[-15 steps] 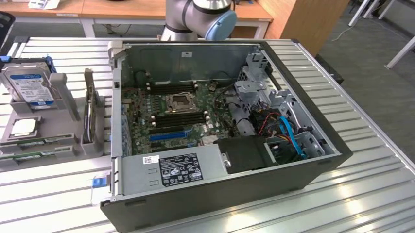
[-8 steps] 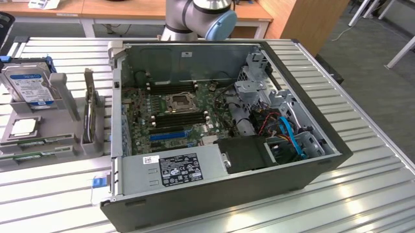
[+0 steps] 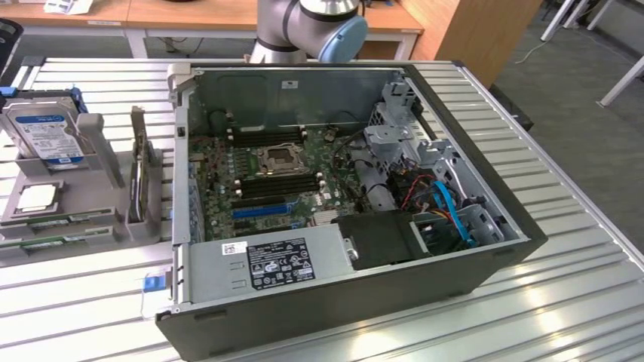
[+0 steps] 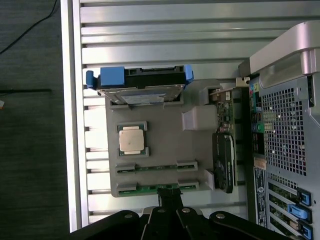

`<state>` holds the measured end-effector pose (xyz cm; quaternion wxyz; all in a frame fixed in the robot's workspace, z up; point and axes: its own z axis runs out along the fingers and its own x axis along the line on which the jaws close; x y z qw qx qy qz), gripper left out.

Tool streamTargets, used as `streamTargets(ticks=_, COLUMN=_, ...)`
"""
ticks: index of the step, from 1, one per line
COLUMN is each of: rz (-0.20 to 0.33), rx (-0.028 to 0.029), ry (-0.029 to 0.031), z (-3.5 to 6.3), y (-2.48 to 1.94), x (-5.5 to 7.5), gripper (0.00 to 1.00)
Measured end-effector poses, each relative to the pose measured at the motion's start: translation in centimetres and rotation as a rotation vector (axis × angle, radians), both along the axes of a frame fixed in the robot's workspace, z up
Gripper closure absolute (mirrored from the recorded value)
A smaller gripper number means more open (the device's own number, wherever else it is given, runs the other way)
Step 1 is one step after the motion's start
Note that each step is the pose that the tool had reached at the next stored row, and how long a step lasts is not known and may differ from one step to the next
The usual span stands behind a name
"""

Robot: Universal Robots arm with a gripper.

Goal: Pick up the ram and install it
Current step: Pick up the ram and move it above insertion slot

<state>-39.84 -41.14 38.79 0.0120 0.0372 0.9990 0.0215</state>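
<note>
closed gripper (image 4: 169, 192) over the ram (image 4: 147, 188) in its tray.
in the wrist view the two black fingers are pressed together, pinching nothing, with their tips lined up over the ram, which sits on edge in the outermost slot of the grey tray (image 4: 165, 125); whether they touch it cannot be told. a second green stick (image 4: 155, 167) sits in the next slot, then the cpu (image 4: 132, 140), then the hard drive (image 4: 140, 85) with blue rails. a dark expansion card (image 4: 223, 160) stands on the side of the tray nearest the computer case (image 3: 403, 286). in the exterior view the tray lies on the slatted metal table (image 3: 563, 302) to the exterior view's left of the open case, whose motherboard (image 3: 271, 173) is exposed, and the arm (image 3: 307, 23) rises behind the case.
</note>
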Motion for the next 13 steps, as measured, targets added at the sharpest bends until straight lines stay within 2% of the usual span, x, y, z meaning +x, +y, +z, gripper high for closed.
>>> streamTargets(ticks=5, rz=0.017, rx=-0.0001, ry=0.0001, z=0.0, y=0.0, x=-0.01, gripper=0.9)
streamTargets(ticks=13, rz=0.088, rx=0.0, ry=0.0, z=0.0, y=0.0, x=0.0, gripper=0.9)
